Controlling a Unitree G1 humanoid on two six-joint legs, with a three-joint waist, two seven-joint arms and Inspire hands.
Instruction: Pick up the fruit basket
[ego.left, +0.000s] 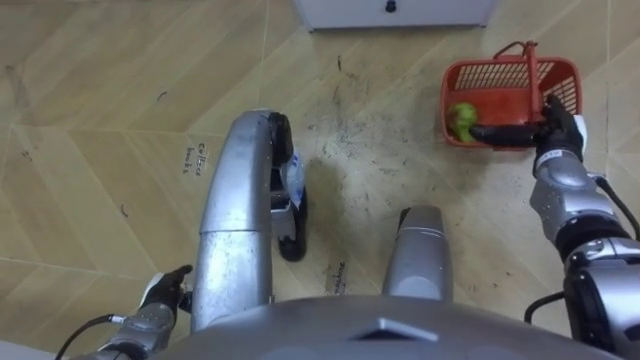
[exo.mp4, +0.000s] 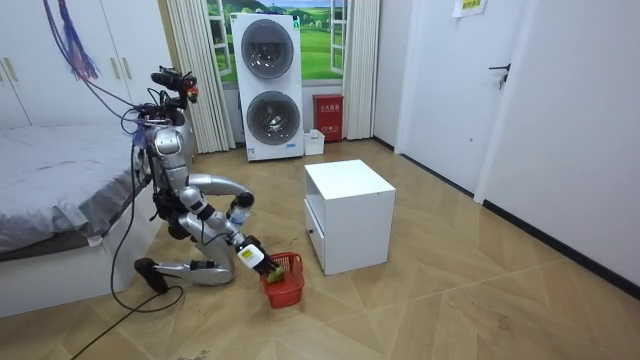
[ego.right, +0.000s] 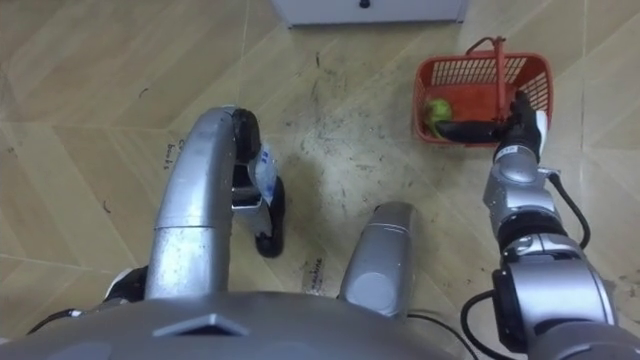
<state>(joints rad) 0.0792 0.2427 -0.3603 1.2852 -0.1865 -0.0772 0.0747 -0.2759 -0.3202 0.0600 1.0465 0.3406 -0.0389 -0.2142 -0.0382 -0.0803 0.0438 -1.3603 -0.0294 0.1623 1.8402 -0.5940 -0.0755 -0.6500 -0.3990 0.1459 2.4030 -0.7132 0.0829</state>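
My right hand is stretched out to the red basket. Its dark fingers lie straight along the basket's near rim and are not curled round anything. The basket stands on the wooden floor, ahead of me and to my right. A green fruit sits in its near left corner, just beside my fingertips. The red handle rises upright over the basket, just behind my hand, and I cannot tell whether the hand touches it.

My left hand hangs low beside my left thigh, well apart from the basket. I cannot tell whether it is open or closed.

In the room view I am kneeling on the floor between the bed and a white cabinet. My right arm reaches down to the basket, which stands near the cabinet's front corner.
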